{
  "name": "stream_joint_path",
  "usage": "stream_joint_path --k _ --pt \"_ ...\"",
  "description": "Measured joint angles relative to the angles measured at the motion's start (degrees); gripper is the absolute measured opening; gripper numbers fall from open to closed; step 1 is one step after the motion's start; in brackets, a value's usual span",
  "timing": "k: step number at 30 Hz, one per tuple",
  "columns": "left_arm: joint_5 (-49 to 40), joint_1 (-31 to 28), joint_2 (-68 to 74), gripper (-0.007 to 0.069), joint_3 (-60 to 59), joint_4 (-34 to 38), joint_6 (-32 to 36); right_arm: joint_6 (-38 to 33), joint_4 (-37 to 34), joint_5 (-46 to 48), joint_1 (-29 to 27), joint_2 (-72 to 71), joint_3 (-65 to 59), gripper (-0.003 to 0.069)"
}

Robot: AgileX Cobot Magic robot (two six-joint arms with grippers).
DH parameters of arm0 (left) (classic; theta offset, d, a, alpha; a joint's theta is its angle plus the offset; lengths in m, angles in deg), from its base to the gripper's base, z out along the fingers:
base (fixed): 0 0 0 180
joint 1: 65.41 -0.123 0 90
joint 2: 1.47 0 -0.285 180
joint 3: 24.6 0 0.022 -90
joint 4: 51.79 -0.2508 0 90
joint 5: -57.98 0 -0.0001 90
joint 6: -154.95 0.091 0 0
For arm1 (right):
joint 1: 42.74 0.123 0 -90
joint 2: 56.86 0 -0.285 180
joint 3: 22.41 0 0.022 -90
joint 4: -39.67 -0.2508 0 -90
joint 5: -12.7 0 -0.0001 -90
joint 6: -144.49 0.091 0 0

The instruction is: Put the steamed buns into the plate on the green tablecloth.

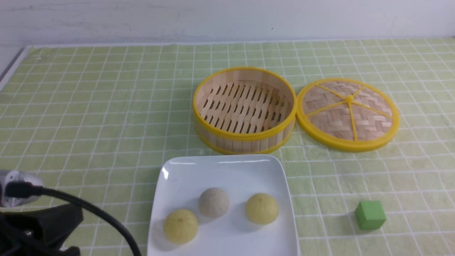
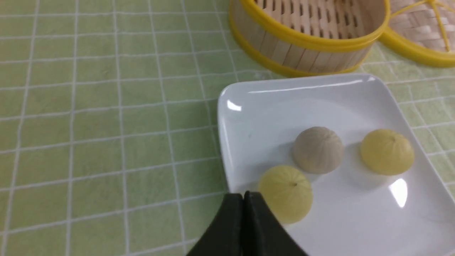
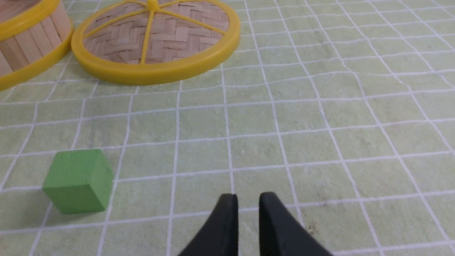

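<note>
Left gripper (image 2: 244,195) sits at the near-left, jaws pressed together, nothing between them, tips held high, well left of the white square plate (image 1: 227,167). In my front view only the left arm's black body and cable show, at the near-left corner.

Plate rests on the green tablecloth (image 1: 89,106), near-centre of the surface. All three steamed buns are in it: pale yellow bun (image 1: 180,226) near-left, off-white bun (image 1: 213,202) in the middle and slightly farther, second yellow bun (image 1: 262,208) to the right. None of them touch.

Just beyond the plate is the bamboo steamer basket (image 1: 244,110), with nothing in it. Its woven lid (image 1: 348,113) lies flat just beside it on the right.

Green cube (image 1: 370,214) sits near-right, well apart from the plate.

Right gripper (image 3: 247,201) is over bare cloth right of the cube; jaws slightly apart, holding nothing.
</note>
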Motion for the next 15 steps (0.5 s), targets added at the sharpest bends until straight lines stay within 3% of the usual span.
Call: stream_joint_path --k 4,15 --pt "8.57 0.0 0.0 0.0019 -2.59 -0.55 -1.89 0.0 0.0 0.0 0.0 0.0 0.0 0.0124" --pt "7.67 0.0 0.0 0.0028 -2.86 -1.21 -2.35 0.0 0.0 0.0 0.0 0.0 0.0 0.0135"
